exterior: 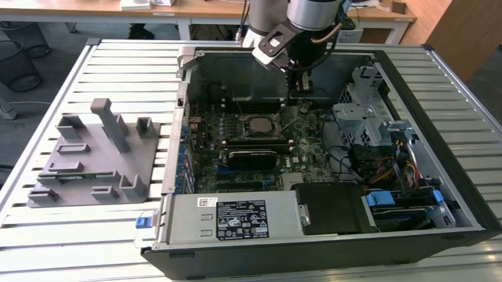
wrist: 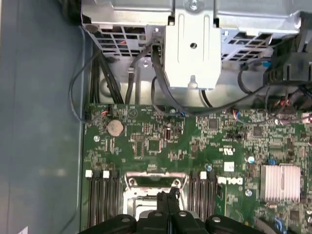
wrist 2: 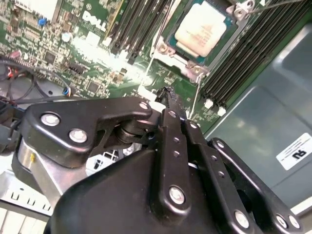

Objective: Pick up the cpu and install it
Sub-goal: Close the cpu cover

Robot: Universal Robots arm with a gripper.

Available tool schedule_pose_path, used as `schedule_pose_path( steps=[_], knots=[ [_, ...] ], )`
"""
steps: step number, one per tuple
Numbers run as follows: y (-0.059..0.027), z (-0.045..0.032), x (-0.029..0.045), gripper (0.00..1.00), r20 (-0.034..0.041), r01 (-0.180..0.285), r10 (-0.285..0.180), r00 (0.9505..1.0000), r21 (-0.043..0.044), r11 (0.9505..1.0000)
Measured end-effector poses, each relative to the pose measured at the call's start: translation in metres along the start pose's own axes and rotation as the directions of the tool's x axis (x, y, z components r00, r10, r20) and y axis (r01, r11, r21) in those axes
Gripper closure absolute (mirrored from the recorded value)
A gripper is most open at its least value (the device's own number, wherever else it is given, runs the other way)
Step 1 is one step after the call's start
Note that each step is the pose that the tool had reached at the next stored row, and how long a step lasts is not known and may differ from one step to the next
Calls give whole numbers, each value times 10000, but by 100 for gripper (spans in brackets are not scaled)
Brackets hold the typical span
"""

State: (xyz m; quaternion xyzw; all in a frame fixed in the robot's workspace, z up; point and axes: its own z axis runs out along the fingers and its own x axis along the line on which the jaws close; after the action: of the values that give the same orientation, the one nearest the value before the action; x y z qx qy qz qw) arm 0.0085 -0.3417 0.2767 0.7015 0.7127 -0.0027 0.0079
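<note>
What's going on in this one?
A robot arm reaches into an open PC case. Its gripper is shut with nothing between the fingers, and hangs over the motherboard close to the socket. The cpu already lies in the socket, apart from the gripper.

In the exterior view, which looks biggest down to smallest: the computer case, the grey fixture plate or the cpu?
1. computer case
2. grey fixture plate
3. cpu, plainly the smallest
</note>
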Motion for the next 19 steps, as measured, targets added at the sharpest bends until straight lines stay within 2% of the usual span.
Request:
schedule_pose_path(
  steps=[11,19],
  knots=[
    [133,88,7,89,-1,155,-155,9999,9,9999],
    [260,125,78,89,-2,155,-155,9999,31,9999]
  ],
)
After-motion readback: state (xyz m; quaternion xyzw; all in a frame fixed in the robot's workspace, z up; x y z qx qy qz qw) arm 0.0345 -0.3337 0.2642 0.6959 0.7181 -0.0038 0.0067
